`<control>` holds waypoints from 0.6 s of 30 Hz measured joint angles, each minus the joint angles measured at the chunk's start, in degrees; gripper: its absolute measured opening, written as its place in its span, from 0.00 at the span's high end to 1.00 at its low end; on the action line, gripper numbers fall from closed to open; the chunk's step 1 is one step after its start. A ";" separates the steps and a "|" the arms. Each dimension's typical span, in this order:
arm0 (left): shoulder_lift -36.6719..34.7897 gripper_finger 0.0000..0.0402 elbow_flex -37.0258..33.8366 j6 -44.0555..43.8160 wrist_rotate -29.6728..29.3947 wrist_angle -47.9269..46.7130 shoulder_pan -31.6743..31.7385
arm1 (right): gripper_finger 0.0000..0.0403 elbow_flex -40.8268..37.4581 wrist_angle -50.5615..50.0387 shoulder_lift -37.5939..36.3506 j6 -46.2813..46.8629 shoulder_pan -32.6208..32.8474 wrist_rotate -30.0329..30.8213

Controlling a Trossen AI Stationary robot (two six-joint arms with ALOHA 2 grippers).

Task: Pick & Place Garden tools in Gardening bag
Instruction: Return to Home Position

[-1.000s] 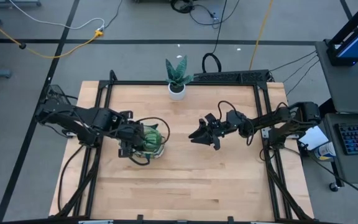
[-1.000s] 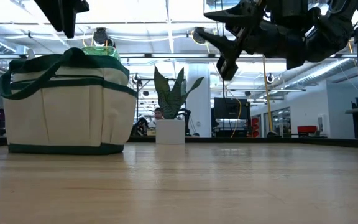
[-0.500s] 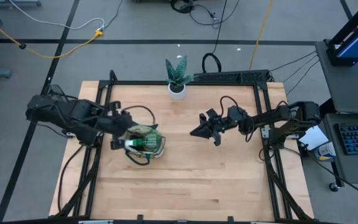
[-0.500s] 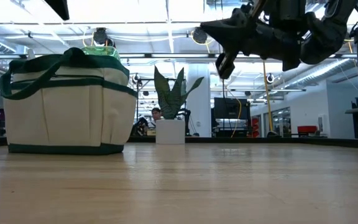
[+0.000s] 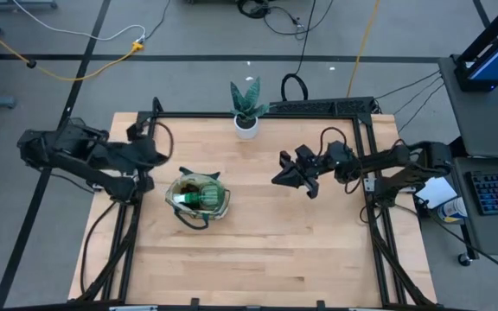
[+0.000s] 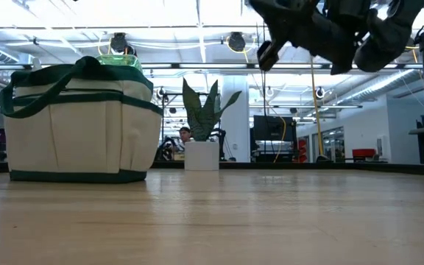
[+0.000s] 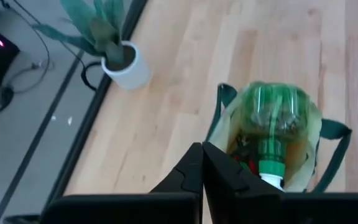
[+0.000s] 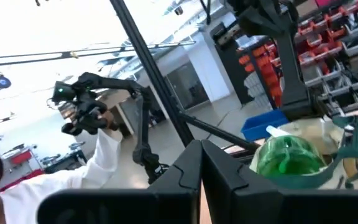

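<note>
Two grippers, and both are clear of the bag. The left gripper (image 7: 202,149) hangs above the table (image 5: 258,250) at about 10 o'clock from the gardening bag (image 6: 79,140), with its fingers pressed together and nothing between them. The right gripper (image 5: 278,179) hovers out at the bag's 3 o'clock, well apart from it. Its own wrist view shows the fingers closed tight and empty too. In the low view that arm is cut off by the top edge, so only its underside shows.

The bag stands upright at roughly 9 o'clock from the table's centre, cream canvas with dark green trim and its loop handles flopped outward. A green spray bottle (image 7: 272,115) fills the mouth of it, with the white collar of its neck showing. From table height only its top peeks over the rim.

Beneath the bottle there is a glimpse of red and something dark, too covered to tell which tool is which. The plant (image 5: 246,95) sits in its white pot (image 6: 201,156) at the table's 12 o'clock edge. A person's white sleeve (image 8: 98,171) is cropped at the edge of the right wrist view.
</note>
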 joint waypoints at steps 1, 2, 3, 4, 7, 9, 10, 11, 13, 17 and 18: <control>-0.61 0.99 -0.01 0.51 -0.24 0.42 -0.01 | 1.00 0.00 -0.64 -0.98 -0.15 -0.18 -0.47; -1.23 0.99 -0.05 0.84 -0.59 0.95 -0.01 | 1.00 0.00 -1.03 -1.99 -0.31 -0.30 -0.82; -1.91 0.98 -0.31 1.51 -0.77 1.98 -0.02 | 1.00 0.00 -1.47 -3.22 -0.68 -0.34 -0.85; -2.66 0.98 -0.81 2.52 -0.92 3.28 0.00 | 1.00 0.00 -2.29 -4.55 -1.38 -0.34 -0.85; -5.24 0.97 -3.88 5.79 -0.95 7.31 0.00 | 1.00 0.00 -8.45 -9.03 -4.45 -0.40 -0.83; -7.16 0.99 -6.70 7.32 -0.93 10.15 0.00 | 1.00 0.00 -13.60 -12.24 -7.25 -0.42 -0.60; -8.06 0.99 -8.15 8.08 -0.93 11.10 0.00 | 1.00 0.00 -16.02 -13.82 -8.72 -0.46 -0.11; -9.03 0.99 -9.62 8.69 -0.93 12.15 0.00 | 1.00 0.00 -18.46 -15.41 -10.14 -0.45 1.12; -10.89 0.98 -12.03 9.46 -0.95 14.06 0.00 | 1.00 0.00 -23.11 -18.18 -12.50 -0.47 3.58; -14.57 0.96 -15.48 9.70 -2.13 15.57 0.00 | 1.00 0.00 -30.89 -23.30 -17.46 -0.93 5.68; -15.45 0.97 -16.13 9.45 -2.57 16.06 0.00 | 1.00 0.00 -32.20 -24.47 -18.41 -1.09 5.77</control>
